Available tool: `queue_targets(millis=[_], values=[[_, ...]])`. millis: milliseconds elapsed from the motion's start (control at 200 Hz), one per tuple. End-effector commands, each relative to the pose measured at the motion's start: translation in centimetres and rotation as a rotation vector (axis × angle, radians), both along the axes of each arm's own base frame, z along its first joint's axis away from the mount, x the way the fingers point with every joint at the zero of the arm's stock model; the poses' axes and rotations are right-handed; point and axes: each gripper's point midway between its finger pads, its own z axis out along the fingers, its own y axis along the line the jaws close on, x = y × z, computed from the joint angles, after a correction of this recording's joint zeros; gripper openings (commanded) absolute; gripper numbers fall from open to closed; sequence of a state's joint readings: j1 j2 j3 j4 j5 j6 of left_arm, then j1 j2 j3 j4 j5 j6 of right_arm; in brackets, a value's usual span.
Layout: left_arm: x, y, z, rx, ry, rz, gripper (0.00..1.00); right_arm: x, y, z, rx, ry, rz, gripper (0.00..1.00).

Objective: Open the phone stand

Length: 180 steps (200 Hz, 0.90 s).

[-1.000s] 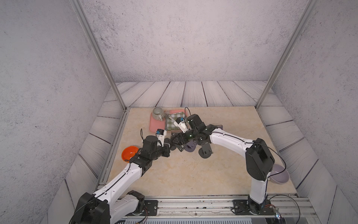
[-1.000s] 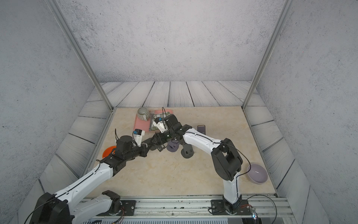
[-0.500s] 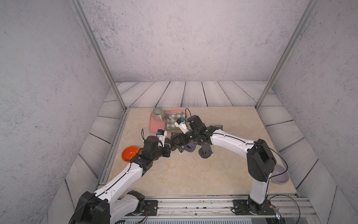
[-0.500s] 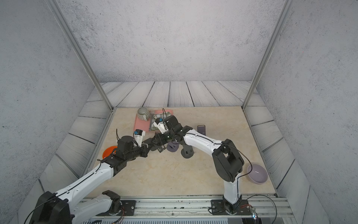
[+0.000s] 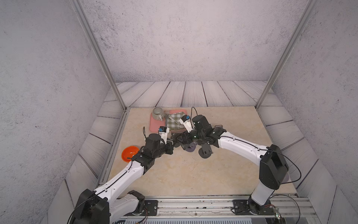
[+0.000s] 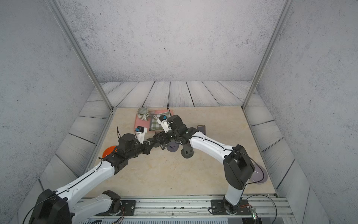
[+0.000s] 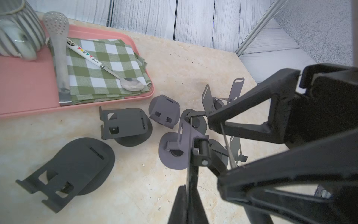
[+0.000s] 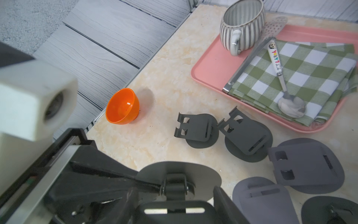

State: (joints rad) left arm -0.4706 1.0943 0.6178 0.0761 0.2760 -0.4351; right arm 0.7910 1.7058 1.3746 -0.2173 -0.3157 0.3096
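We see white link shells (image 5: 126, 174), black joint housings (image 5: 273, 170), thin black cables (image 5: 300, 173) looping outside, white boxy wrist cameras (image 5: 186, 121) with blue plugs (image 5: 161, 129). On left pincer (image 8: 157, 187) and right pincer (image 8: 174, 210): matte black, hollow triangular fingers (image 7: 280, 83).

Spoon (image 7: 87, 55), white handle, row of coloured capital letters beside a small cartoon face, wording not legible; no other lettering readable

Both top views look down on the whole table (image 5: 193, 174); close wrist views share the tray (image 7: 25, 83).
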Motion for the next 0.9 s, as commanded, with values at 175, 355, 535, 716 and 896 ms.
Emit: queue_targets(millis=[175,355,535,716,896], values=[[2.3,6.5,-3.9,0.17,0.092,0.329,0.0,-1.5,-3.9,2.6,-0.039,-0.036,-0.058,0.55],[2.5,6.5,-3.8,0.17,0.09,0.335,0.0,-2.1,-5.0,3.0,-0.045,-0.048,-0.07,0.56],[2.6,6.5,-3.7,0.169,0.088,0.335,0.0,-2.7,-5.8,3.3,-0.045,-0.057,-0.08,0.56],[2.8,6.4,-3.4,0.161,0.085,0.334,0.0,-3.2,-6.5,3.5,-0.045,-0.064,-0.087,0.56],[2.6,6.1,-3.3,0.148,0.094,0.322,0.0,-3.1,-6.3,3.2,-0.046,-0.055,-0.087,0.56]])
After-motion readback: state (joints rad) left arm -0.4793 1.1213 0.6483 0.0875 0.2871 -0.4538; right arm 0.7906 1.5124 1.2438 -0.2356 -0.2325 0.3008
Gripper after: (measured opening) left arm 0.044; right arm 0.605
